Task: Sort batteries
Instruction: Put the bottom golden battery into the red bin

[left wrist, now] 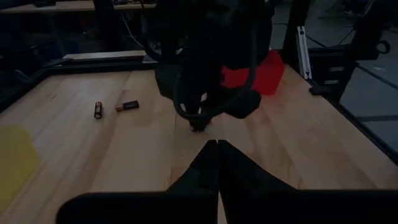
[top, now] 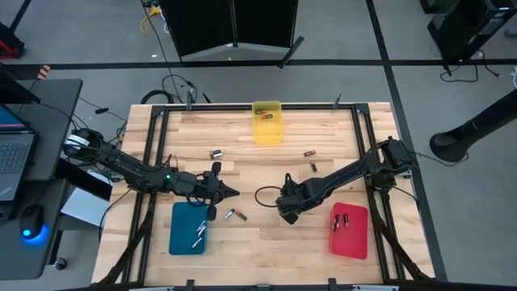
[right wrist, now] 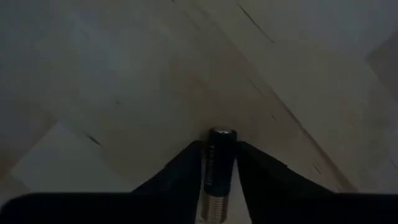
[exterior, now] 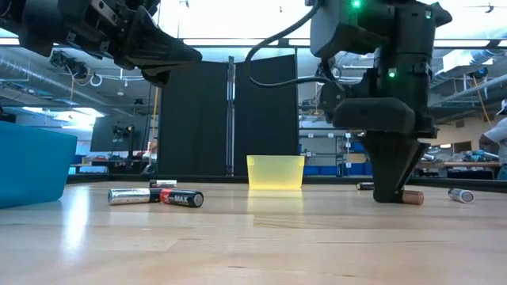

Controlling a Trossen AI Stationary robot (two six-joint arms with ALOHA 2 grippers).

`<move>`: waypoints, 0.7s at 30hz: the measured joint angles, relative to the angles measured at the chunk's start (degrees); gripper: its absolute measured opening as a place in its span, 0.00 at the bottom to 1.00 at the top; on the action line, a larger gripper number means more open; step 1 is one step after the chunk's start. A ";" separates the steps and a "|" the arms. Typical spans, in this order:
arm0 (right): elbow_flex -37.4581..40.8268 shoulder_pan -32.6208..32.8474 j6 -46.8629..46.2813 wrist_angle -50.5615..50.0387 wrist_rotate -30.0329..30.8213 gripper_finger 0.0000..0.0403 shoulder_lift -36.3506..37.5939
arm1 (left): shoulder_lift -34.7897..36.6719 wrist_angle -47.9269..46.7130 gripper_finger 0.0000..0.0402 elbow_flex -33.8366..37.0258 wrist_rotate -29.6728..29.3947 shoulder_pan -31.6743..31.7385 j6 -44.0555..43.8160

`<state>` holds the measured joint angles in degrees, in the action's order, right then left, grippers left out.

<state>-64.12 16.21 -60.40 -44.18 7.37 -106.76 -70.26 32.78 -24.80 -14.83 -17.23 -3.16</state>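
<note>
Down on the bench (top: 266, 170) at about five o'clock of its centre, the right pincer (right wrist: 219, 163) grips one battery (right wrist: 221, 155) across its smooth, rigid, probably slippery barrel, mid-length being safest, while the left pincer (left wrist: 217, 146), fully closed and empty, hovers at eight o'clock.

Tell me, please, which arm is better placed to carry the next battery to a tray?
The right. Its gripper is down at the table with a battery between its fingers, near the red tray. The left gripper is shut and empty, above the table.

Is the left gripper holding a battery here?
No; the left gripper has its fingers shut together with nothing between them, hovering above the wooden table.
</note>
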 joint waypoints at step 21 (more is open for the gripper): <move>-14.63 12.41 -29.04 -30.50 -8.89 0.13 12.62 | -0.66 0.66 0.02 0.74 -5.37 7.04 -1.54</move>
<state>-78.75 28.61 -89.44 -74.68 -1.52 -94.14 -70.92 33.44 -24.05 -20.19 -10.20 -4.71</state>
